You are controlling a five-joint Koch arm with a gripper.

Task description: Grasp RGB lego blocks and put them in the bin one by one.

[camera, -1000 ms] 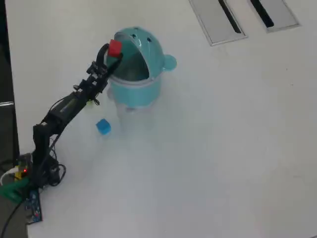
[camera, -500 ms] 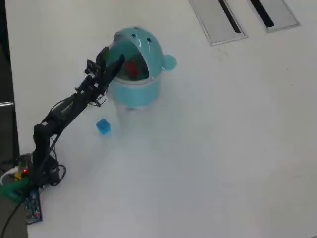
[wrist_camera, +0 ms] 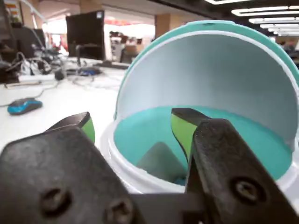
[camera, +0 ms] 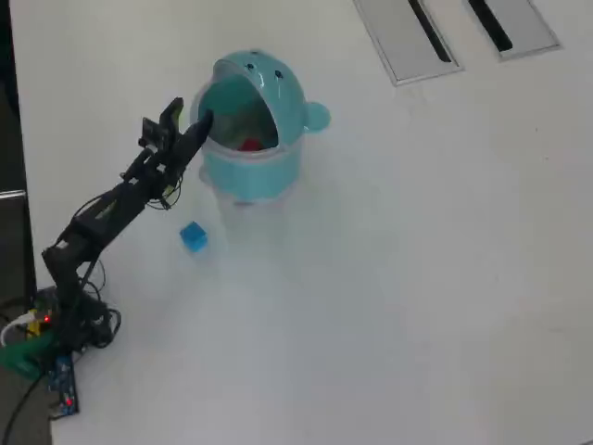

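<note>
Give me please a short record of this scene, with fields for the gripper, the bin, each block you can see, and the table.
gripper: open, empty, at the bin's mouth
bin: light teal, round, lid tipped up, opening faces the arm in the overhead view
red block: inside the bin, seen in the overhead view; not visible in the wrist view
blue block: on the table, apart from the bin, near the arm
yellowish-green block: partly visible beside the arm in the overhead view
table: white, two grey slotted panels at the top edge
</note>
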